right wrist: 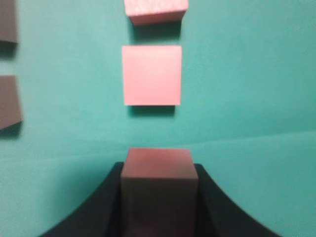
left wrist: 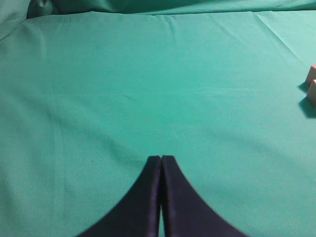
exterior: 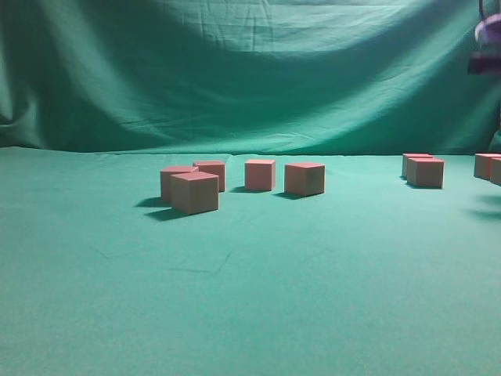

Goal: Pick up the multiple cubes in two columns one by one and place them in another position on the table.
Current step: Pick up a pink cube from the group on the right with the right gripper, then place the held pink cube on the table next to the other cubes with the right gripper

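Observation:
Several cubes stand on the green table (exterior: 250, 298): a left group with the nearest cube (exterior: 195, 193) and a front-right one (exterior: 304, 178), and a right group (exterior: 425, 171) reaching the right edge. My right gripper (right wrist: 159, 170) is shut on a cube (right wrist: 159, 168), held above the table. Ahead of it lies a pink-topped cube (right wrist: 152, 75), another beyond (right wrist: 155, 11), and two darker cubes at the left edge (right wrist: 9, 101). In the exterior view only a part of the right arm (exterior: 487, 47) shows at the top right. My left gripper (left wrist: 161, 159) is shut and empty over bare cloth.
A wrinkled green backdrop (exterior: 250, 70) hangs behind the table. Two cubes (left wrist: 312, 84) show at the right edge of the left wrist view.

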